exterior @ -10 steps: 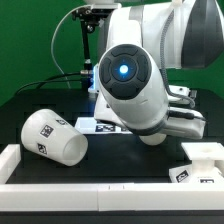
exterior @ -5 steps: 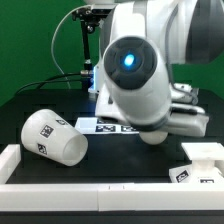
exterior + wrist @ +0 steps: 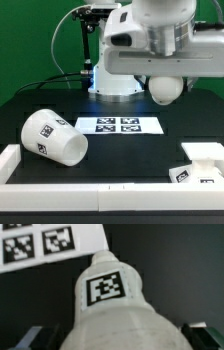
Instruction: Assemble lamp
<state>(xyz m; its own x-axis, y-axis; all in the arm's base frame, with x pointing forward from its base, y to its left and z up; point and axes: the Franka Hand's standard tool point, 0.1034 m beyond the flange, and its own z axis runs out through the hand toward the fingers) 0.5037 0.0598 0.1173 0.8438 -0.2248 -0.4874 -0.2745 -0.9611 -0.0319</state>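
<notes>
The white bulb [image 3: 105, 297] with a square tag fills the wrist view, narrow end pointing away. It sits between my dark fingers [image 3: 30, 338], so my gripper [image 3: 112, 339] is shut on it. In the exterior view the bulb's rounded end [image 3: 166, 88] hangs under the raised arm, well above the table. The large tapered shade [image 3: 52, 138] lies on its side at the exterior view's left. A small white tagged part, probably the base [image 3: 203, 160], sits at the exterior view's right front.
The marker board [image 3: 120, 125] lies flat in the middle of the black table and also shows in the wrist view [image 3: 40, 243]. A low white rail [image 3: 100, 190] runs along the front edge. The robot's base stands behind, with cables at the back left.
The arm has risen from low over the marker board and uncovered it. The bulb has gone up with the gripper. The shade and the right-hand part have not moved.
</notes>
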